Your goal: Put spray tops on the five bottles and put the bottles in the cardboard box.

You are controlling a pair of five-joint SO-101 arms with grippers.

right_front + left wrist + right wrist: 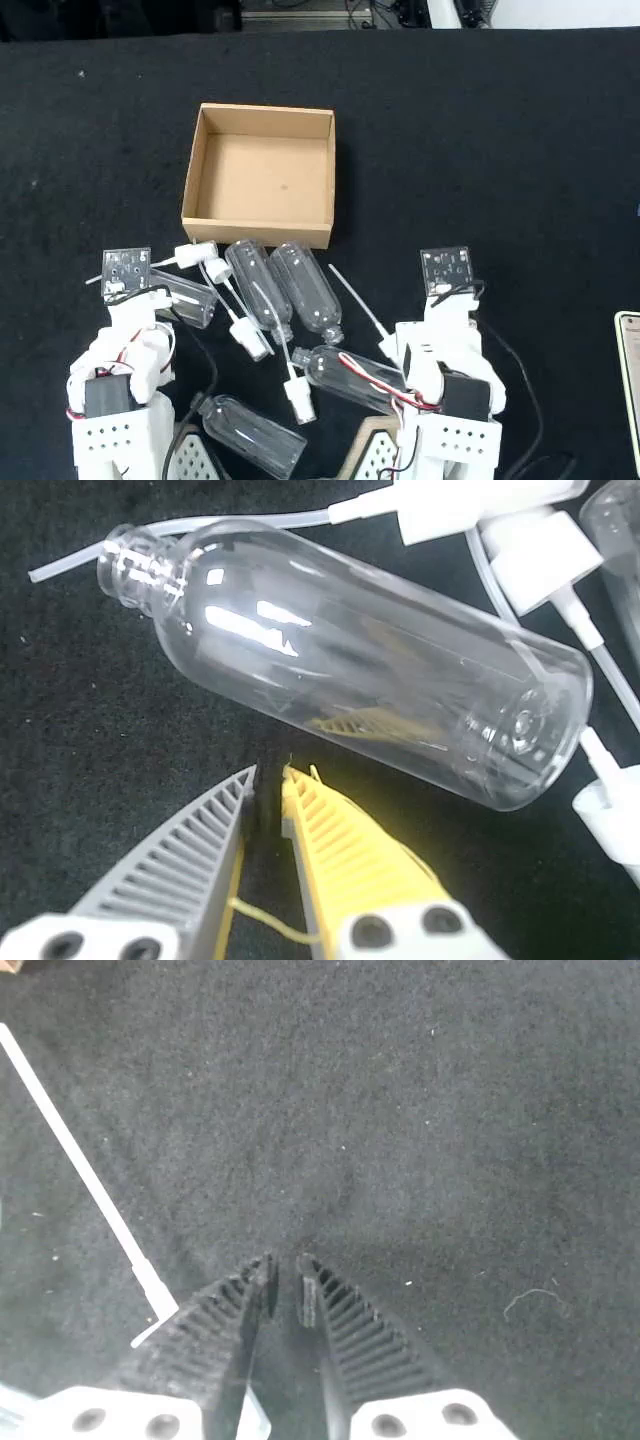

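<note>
The cardboard box stands open on the black mat with nothing in it. In front of it lie several clear bottles without tops: one by the left arm, two side by side, one beside the right arm, and one nearest the front. White spray tops are scattered among them. My left gripper is shut and holds nothing, just short of a lying bottle. My right gripper is shut over bare mat, beside a spray top's tube.
Two more spray tops lie past the bottle near the left gripper, and a third by its base. A flat pale object sits at the right edge. Black mat stretches behind and right of the box.
</note>
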